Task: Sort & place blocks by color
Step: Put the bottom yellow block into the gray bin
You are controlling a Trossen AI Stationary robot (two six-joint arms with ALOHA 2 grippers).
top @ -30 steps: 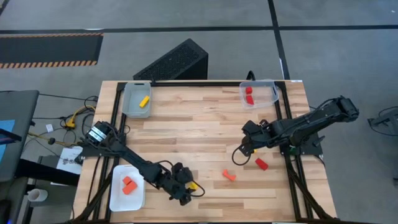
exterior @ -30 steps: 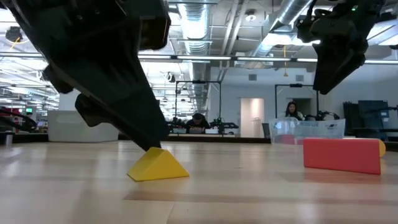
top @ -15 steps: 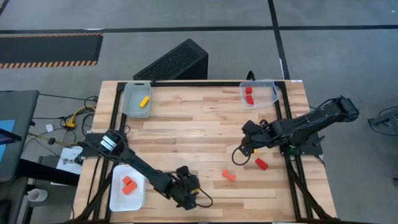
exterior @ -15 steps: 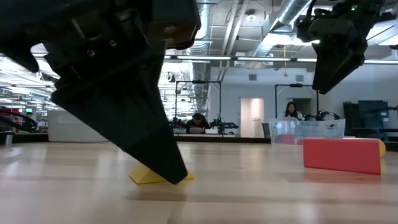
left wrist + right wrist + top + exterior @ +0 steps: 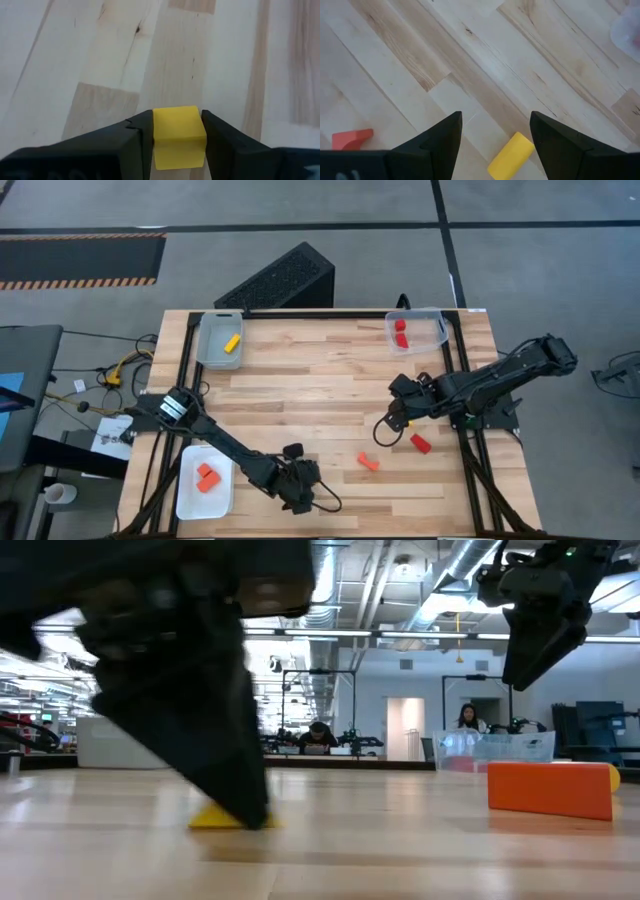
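The sorting looks roughly half done. A yellow bar (image 5: 232, 342) lies in the clear tray (image 5: 208, 352) at the table's eleven o'clock corner, two red blocks (image 5: 400, 332) sit in the tray (image 5: 436, 330) at one o'clock, and two orange blocks (image 5: 206, 476) rest in the white tray (image 5: 186, 498) at seven o'clock.

Down at six o'clock, the left gripper (image 5: 177, 131) is low on the wood with its fingers clamped on a yellow triangular block.

The right gripper (image 5: 495, 131) hovers at about three o'clock, spread wide and empty, above a yellow cylinder (image 5: 511, 155).

Still loose on the table: an orange piece (image 5: 368, 462) and a red block (image 5: 420, 443) around four o'clock, plus that cylinder.
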